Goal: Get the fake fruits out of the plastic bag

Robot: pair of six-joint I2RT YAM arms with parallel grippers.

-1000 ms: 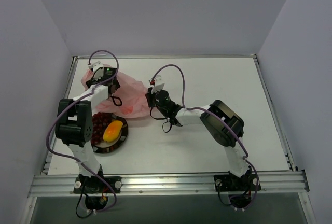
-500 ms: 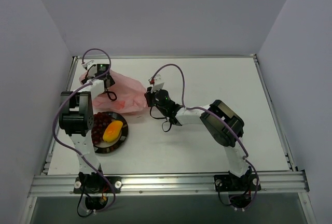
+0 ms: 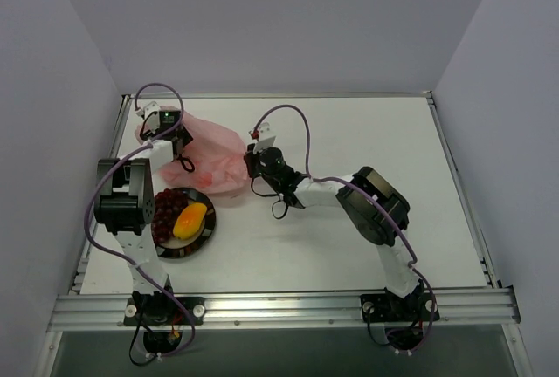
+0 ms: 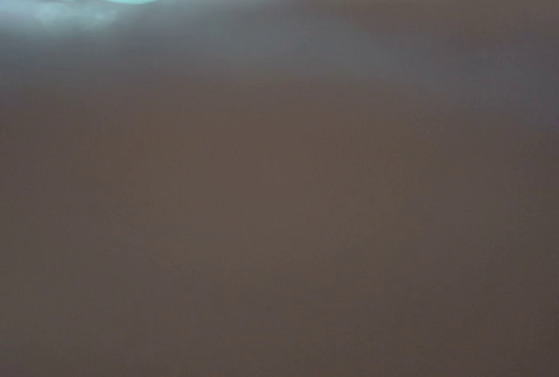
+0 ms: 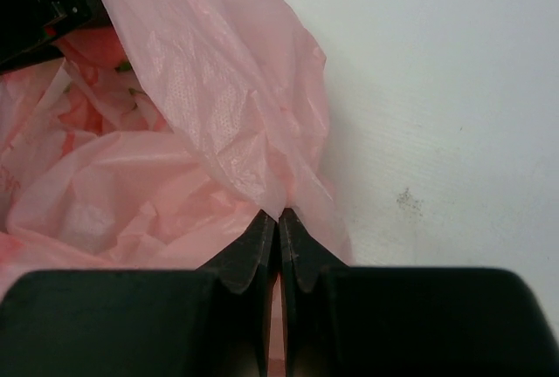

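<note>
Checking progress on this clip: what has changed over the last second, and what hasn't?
The left gripper shifted toward the far left, further over the plastic bag; it has now closed on the bag. The right gripper kept its jaws pinched on the bag's edge. The grape bunch and mango stayed on the plate.

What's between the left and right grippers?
The plastic bag spans the gap from left gripper to right gripper, which pinches its edge; seen in the top view.
</note>
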